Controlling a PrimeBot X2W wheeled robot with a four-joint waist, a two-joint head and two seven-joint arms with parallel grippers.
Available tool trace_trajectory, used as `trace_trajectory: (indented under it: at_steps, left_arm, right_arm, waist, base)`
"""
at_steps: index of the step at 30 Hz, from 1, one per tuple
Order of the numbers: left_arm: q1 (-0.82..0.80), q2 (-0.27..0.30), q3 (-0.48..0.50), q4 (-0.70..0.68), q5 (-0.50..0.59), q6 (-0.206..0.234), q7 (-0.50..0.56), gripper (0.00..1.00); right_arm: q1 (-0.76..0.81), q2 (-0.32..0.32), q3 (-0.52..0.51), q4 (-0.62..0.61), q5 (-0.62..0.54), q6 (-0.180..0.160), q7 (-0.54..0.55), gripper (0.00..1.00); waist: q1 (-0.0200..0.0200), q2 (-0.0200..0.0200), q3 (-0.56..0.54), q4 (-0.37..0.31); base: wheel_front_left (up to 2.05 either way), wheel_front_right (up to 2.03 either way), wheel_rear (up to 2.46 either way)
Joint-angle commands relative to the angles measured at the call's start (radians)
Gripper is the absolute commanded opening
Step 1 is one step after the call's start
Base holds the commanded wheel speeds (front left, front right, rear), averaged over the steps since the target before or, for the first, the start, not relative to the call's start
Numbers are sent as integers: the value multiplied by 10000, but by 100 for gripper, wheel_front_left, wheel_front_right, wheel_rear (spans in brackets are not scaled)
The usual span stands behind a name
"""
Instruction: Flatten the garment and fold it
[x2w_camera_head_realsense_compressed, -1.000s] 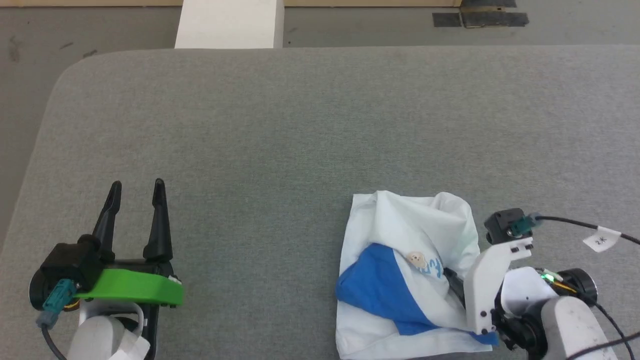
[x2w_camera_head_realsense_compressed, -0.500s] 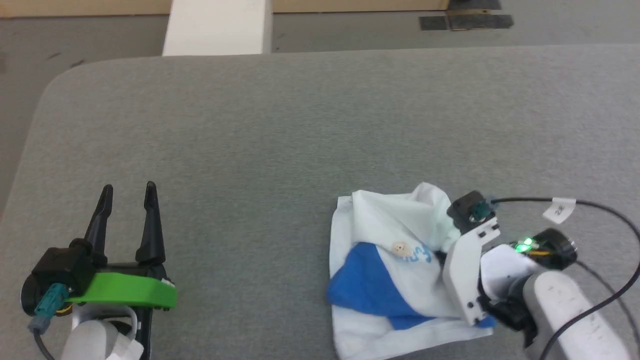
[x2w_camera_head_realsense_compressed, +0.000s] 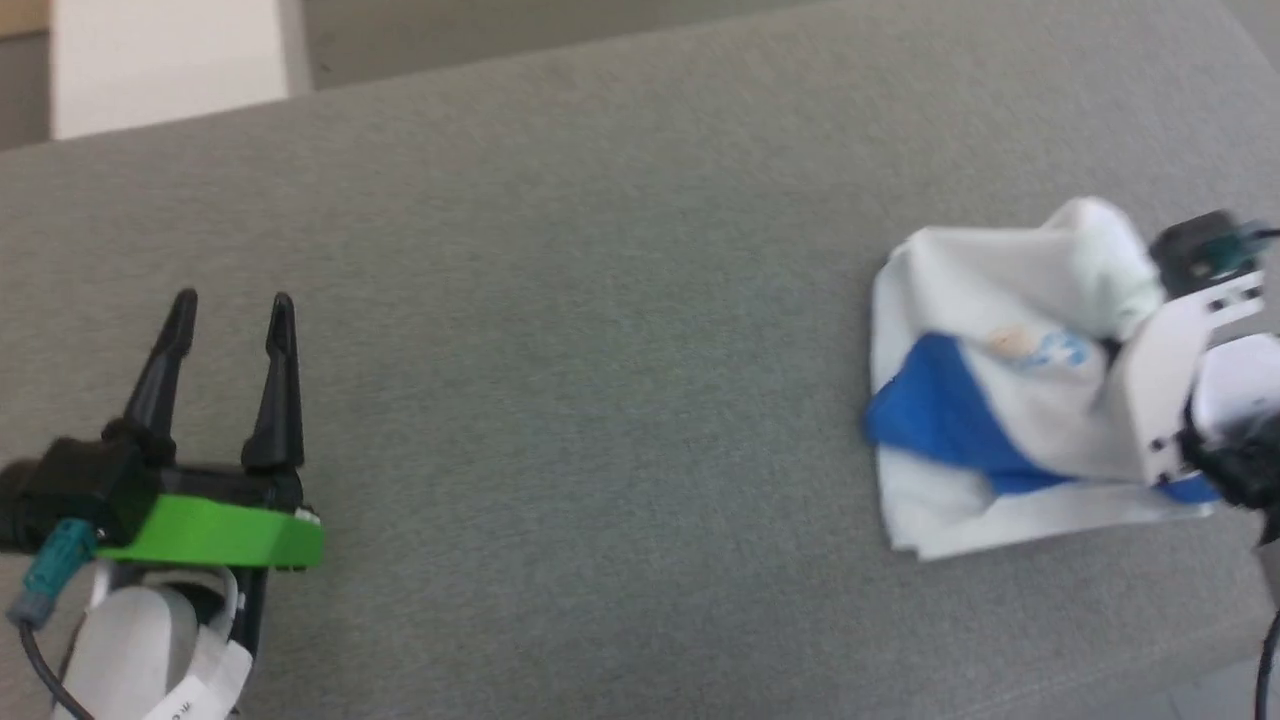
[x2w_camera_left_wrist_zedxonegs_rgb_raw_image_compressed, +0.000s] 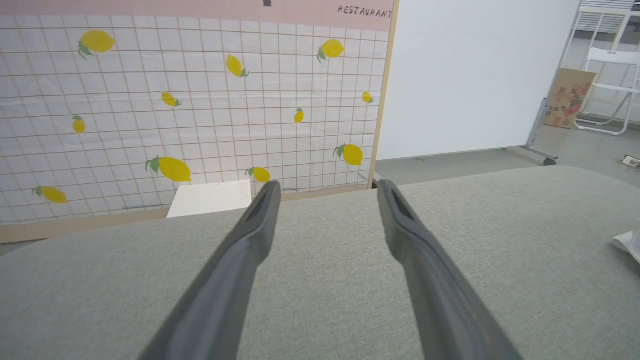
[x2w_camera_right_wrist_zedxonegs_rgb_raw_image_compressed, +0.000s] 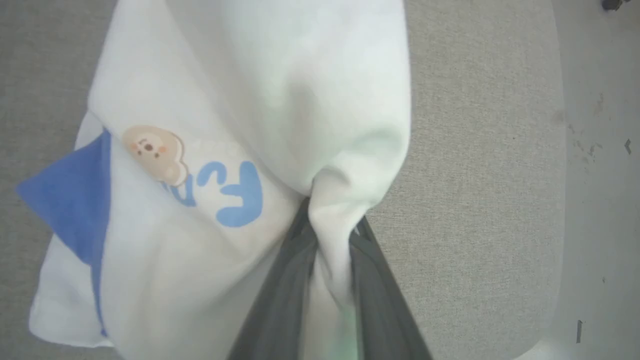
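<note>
The garment (x2w_camera_head_realsense_compressed: 985, 400) lies bunched on the grey padded table (x2w_camera_head_realsense_compressed: 600, 350) at the right, white with a blue sleeve and a light-blue print. In the right wrist view my right gripper (x2w_camera_right_wrist_zedxonegs_rgb_raw_image_compressed: 330, 222) is shut on a pinched white fold of the garment (x2w_camera_right_wrist_zedxonegs_rgb_raw_image_compressed: 225, 100), with cloth squeezed between the two dark fingers. In the head view that gripper's white wrist mount (x2w_camera_head_realsense_compressed: 1165, 380) covers its fingers. My left gripper (x2w_camera_head_realsense_compressed: 233, 300) rests open far to the left with nothing between its fingers (x2w_camera_left_wrist_zedxonegs_rgb_raw_image_compressed: 250, 240). A white corner of the garment (x2w_camera_left_wrist_zedxonegs_rgb_raw_image_compressed: 627, 242) peeks in at the left wrist view's right edge.
A white block (x2w_camera_head_realsense_compressed: 165, 60) stands beyond the table's far left edge. The table's rounded right edge (x2w_camera_right_wrist_zedxonegs_rgb_raw_image_compressed: 560, 200) runs close to the garment. A lemon-print wall panel (x2w_camera_left_wrist_zedxonegs_rgb_raw_image_compressed: 190, 100), a white board (x2w_camera_left_wrist_zedxonegs_rgb_raw_image_compressed: 475, 75) and a folding chair (x2w_camera_left_wrist_zedxonegs_rgb_raw_image_compressed: 612, 90) stand behind.
My right gripper has shut on a white fold of the garment. The head camera has swung, so the whole picture has shifted. The left gripper stays open.
</note>
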Motion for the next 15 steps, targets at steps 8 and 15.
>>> trace_trajectory:
  at_steps: [8,15]
  left_arm:
    - [-595,892,255,-1008,186,-38,529,100]
    - [-456,1190,536,-1464,96,43,748,100]
  right_arm:
    - [-988,235,-2645,946,-1295,-19,-708,0]
    - [-1489,294,-4634,1299,-2707,-19,-1167,0]
  waist:
    - [0,-1,2541,-462]
    - [0,-1,2983,-36]
  base:
    - [0,0,0]
    - [0,0,0]
